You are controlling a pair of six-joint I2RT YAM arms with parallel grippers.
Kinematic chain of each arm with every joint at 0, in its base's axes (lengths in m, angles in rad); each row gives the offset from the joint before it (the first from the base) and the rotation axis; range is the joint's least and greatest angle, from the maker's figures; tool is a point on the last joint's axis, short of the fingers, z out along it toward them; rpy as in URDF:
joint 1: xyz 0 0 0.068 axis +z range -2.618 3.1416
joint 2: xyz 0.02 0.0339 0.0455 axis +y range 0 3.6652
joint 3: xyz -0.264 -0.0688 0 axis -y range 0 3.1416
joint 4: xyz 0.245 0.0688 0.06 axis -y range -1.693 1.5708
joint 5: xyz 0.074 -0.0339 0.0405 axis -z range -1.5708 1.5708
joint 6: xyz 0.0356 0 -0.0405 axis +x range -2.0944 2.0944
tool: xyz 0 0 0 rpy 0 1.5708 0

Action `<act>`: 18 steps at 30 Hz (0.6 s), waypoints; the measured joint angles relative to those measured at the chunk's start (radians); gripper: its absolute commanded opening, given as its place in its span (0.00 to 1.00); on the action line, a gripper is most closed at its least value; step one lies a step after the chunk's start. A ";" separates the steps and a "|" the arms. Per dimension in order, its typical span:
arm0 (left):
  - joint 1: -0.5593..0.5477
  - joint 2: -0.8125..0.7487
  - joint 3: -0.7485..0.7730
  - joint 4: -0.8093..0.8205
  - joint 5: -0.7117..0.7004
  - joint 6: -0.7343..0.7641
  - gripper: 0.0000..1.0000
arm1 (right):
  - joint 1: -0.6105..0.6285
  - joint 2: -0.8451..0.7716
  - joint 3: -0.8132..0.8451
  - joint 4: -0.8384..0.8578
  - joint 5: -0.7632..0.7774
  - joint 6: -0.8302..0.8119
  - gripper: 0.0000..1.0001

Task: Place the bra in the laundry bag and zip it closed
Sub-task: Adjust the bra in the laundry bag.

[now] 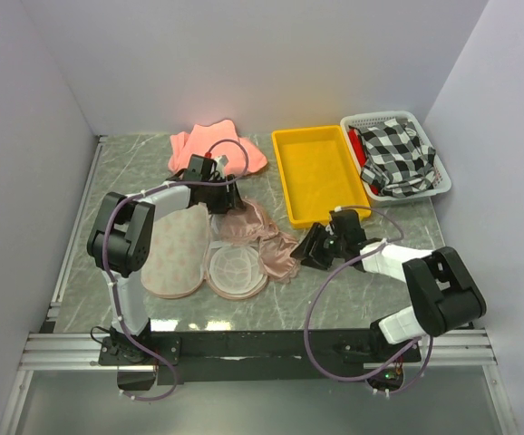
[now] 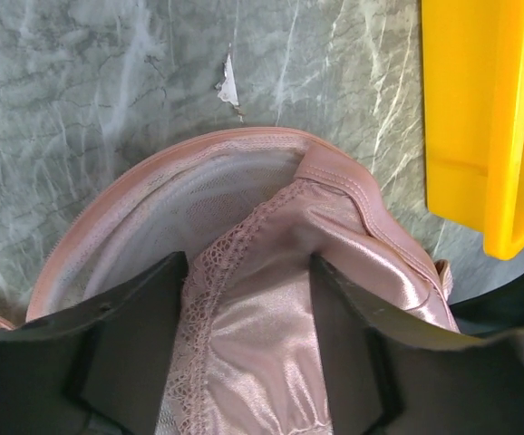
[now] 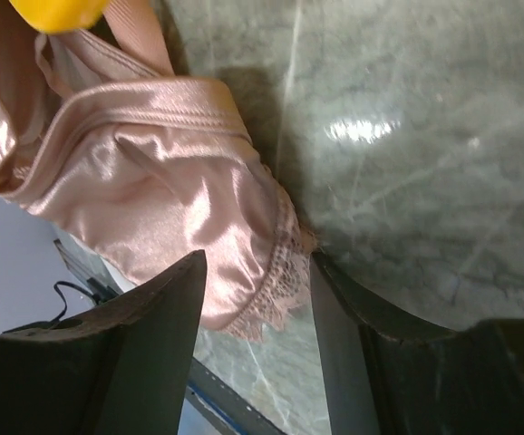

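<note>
Table [image 1: 153, 154], yellow tray [image 1: 321, 177], left end effector [image 2: 248, 272] and right end effector [image 3: 257, 272] half-open astride bra [image 1: 276, 254]

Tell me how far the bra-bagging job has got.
Done: the laundry bag lies unzipped and open. In hand: the fingers of the left gripper and right gripper straddle the bra; a firm grip is unclear. Left: tucking the bra inside and zipping up.

free: table [image 1: 135, 163] left of laundry bag [image 1: 176, 252] | blocked: yellow tray [image 1: 321, 177] beside bra [image 1: 266, 245]
</note>
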 measured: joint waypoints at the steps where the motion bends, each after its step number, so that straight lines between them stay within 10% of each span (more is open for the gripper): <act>1: 0.000 0.000 0.000 -0.001 -0.001 -0.002 0.55 | 0.000 0.012 0.004 0.013 -0.003 0.002 0.56; 9: 0.000 0.000 0.000 -0.012 -0.014 0.003 0.25 | 0.000 0.060 0.008 0.072 -0.020 0.011 0.37; 14: 0.000 0.000 0.000 -0.018 -0.018 0.002 0.06 | 0.000 0.078 0.015 0.065 -0.015 -0.004 0.00; 18: 0.000 0.000 0.000 -0.019 -0.019 0.003 0.01 | 0.000 0.105 0.027 0.064 -0.016 -0.016 0.00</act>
